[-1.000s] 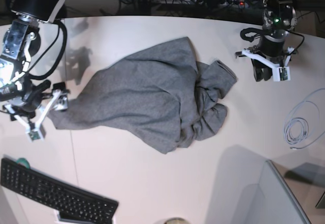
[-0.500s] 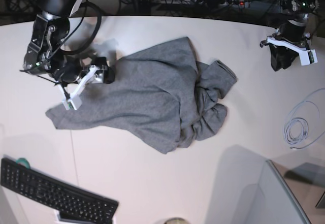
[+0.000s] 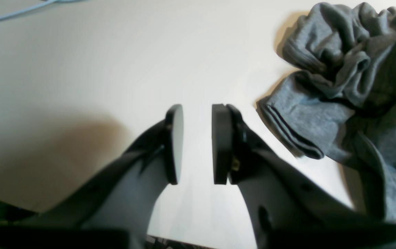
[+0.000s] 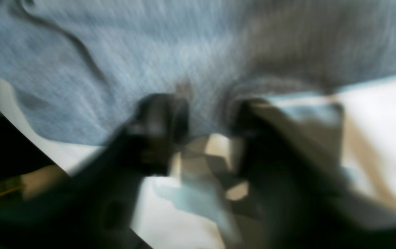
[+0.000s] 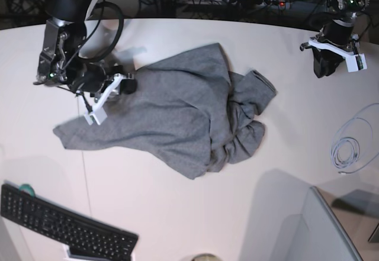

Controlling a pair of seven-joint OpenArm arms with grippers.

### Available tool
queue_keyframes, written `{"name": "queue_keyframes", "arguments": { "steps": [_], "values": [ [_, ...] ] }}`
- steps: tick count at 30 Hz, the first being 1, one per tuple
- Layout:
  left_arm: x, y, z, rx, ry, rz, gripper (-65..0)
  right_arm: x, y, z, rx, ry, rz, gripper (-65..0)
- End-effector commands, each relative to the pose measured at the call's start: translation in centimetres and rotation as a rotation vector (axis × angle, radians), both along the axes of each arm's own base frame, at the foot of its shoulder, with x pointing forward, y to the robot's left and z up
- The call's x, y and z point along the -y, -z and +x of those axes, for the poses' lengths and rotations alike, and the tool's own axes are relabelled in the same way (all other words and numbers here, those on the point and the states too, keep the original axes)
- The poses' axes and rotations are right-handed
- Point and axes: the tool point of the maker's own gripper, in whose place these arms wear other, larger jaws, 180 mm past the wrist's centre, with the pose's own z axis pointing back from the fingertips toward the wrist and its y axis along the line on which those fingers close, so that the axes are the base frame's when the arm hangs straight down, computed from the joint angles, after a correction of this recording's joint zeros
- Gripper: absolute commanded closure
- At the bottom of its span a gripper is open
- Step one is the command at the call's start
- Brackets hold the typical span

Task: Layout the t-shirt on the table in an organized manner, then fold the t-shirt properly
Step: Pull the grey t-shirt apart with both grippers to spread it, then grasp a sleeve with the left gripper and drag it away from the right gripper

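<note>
I read the t-shirt (image 5: 177,113) as lying crumpled near the middle of the worktop (image 5: 177,213), its long axis running from a flat tail on the keyboard (image 5: 62,222) side up to a bunched sleeve and collar mass on the far side from the keyboard. My right hand (image 5: 121,86) sits at the shirt's upper edge on the keyboard side, touching or just over the fabric; the right wrist view is blurred, showing grey cloth between and beyond the two fingers (image 4: 156,117), so I cannot tell whether it grips the shirt or merely hovers with a gap. My left hand (image 3: 197,143) is well apart from the shirt, past the bunched end, with bare worktop beneath it; its pads stand a narrow gap apart and hold nothing. The folded sleeve hem (image 3: 291,131) lies just to one side of that hand. I judge the right hand nearer, so spreading should start there.
</note>
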Motion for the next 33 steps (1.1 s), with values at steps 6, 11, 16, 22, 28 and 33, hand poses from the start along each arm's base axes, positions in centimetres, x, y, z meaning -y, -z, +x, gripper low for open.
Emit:
{"name": "queue_keyframes", "arguments": {
  "steps": [6,11,16,22,28,33],
  "values": [
    [-0.9,0.5,-0.5,-0.004,-0.013,-0.004,-27.3,2.5,-3.0,0.3,0.097,-0.002,-0.102,0.0],
    [-0.8,0.9,-0.7,-0.014,-0.016,-0.012,-41.8,4.8,-6.4,-0.4,0.188,-0.006,-0.216,-0.2],
    [1.3,1.5,-0.2,-0.024,0.037,-0.037,-41.8,9.0,-7.0,-1.3,0.153,0.117,-0.289,-0.2],
    [7.4,2.3,1.8,-0.022,0.195,-0.107,-41.8,11.2,-7.0,-2.1,0.132,0.138,-0.335,-0.2],
    [13.3,1.0,6.2,0.058,0.333,-0.162,-41.8,12.1,-7.2,-3.0,0.129,0.130,-0.368,-0.2],
    [14.0,0.9,9.4,0.079,0.322,-0.162,-41.8,12.0,-7.4,-3.1,0.133,0.128,-0.371,-0.2]
  ]
}}
